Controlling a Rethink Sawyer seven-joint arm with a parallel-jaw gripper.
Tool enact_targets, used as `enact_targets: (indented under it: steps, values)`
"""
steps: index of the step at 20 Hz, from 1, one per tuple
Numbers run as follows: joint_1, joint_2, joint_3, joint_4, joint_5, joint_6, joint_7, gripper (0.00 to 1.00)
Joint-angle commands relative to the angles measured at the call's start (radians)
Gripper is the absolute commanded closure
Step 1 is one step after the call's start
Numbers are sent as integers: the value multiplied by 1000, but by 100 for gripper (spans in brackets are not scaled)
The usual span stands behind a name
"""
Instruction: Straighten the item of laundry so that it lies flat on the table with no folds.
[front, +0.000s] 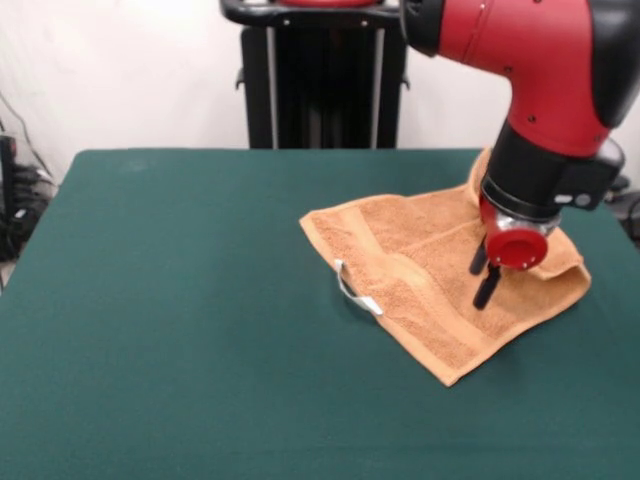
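Observation:
The orange-tan towel (420, 265) lies on the right half of the dark green table (180, 300), turned like a diamond. Its near and left parts lie flat, with the white loop tag (355, 288) sticking out at the left edge. Its right part is doubled over in a raised fold (560, 262), and its far corner is rumpled behind the arm. My gripper (483, 283) hangs from the red and black arm (545, 90) over the right middle of the towel. Its tips are at or just above the cloth beside the fold. The arm hides part of the towel's far right.
The black pedestal (320, 80) stands at the far edge of the table. The table's right edge is close to the towel's right corner. Cables hang at the far left off the table (15, 200).

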Motion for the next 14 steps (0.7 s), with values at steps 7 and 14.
enact_targets:
  steps: [7, 14]
  values:
    - [24, -4, 111, -22, 79, 150, 229, 0]
    - [53, -34, 58, -87, 72, 296, 283, 0]
